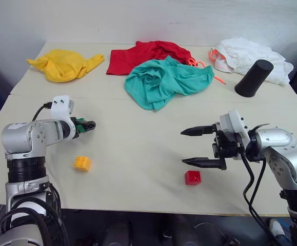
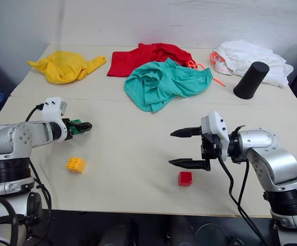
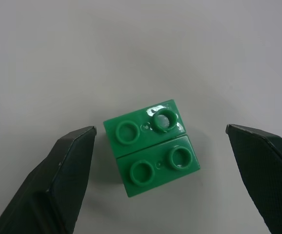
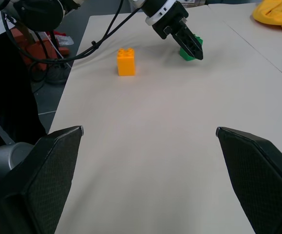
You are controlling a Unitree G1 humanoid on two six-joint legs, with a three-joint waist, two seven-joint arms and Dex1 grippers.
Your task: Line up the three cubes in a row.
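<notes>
On our smooth cream table [image 1: 138,154], we see our left gripper [image 3: 167,161] spread wide around the bumpy green brick [image 3: 150,146]; our right gripper [image 1: 199,147] gapes, holding nothing.

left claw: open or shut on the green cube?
Open. The left claw straddles the green cube, with table showing between the cube and each finger; nothing is gripped.

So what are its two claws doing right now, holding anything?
Left claw: open, empty, its fingers either side of the green cube.
Right claw: open, holding nothing.
</notes>
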